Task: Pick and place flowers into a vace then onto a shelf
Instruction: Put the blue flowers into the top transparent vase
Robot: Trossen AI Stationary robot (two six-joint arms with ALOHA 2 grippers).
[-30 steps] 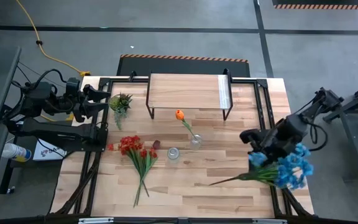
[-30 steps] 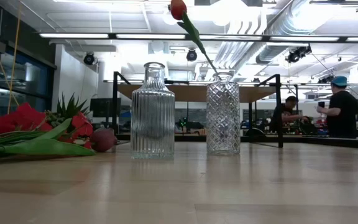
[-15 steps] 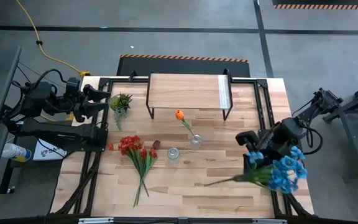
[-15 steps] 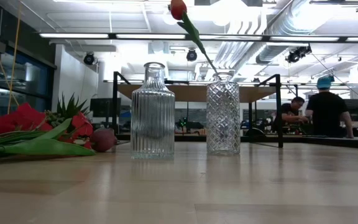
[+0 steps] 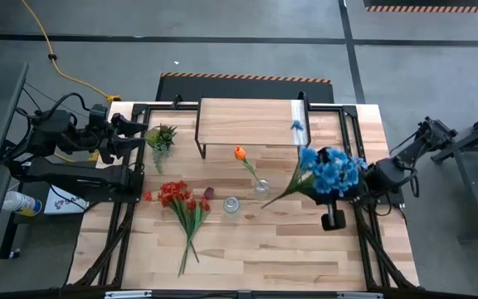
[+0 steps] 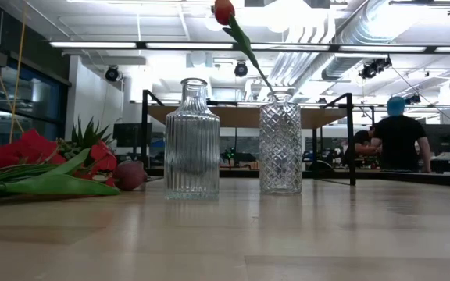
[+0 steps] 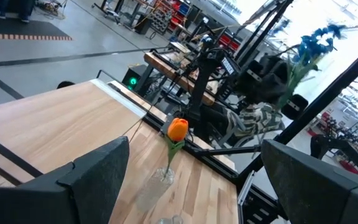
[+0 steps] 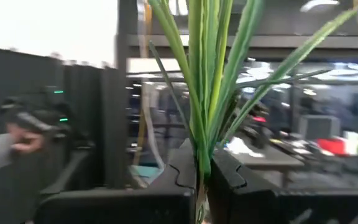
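Observation:
My right gripper (image 8: 202, 186) is shut on the blue-bloomed bunch of flowers (image 5: 330, 170), above the table's right side. Its stem end (image 5: 268, 201) points toward the vases. An orange tulip (image 5: 240, 154) stands in the diamond-cut vase (image 6: 280, 144). The ribbed vase (image 6: 192, 140) stands beside it. The red bunch (image 5: 181, 203) and a maroon tulip (image 5: 208, 193) lie flat on the table. The shelf (image 5: 247, 124) stands at the far edge. My left gripper (image 5: 139, 137) waits open at the far left. My right gripper pinches the blue bunch's green stems (image 8: 201, 168) between its two shut fingers (image 8: 166, 196), among the long leaves. The fingers lie across the stems. In the high view the blooms cover the place of contact. The bunch is lifted clear and slants.
A small green leafy tuft (image 5: 161, 135) lies by my left gripper at the far left. The table's black frame rails (image 5: 351, 133) run along its right side. People stand in the room beyond the table (image 6: 401, 140).
My right gripper has turned at the wrist while moving toward the shelf. The blue bunch has swung round with it. Its blooms have gone from over the table's right edge to over the table near the shelf's right end, and its stem end has swung toward the vases.

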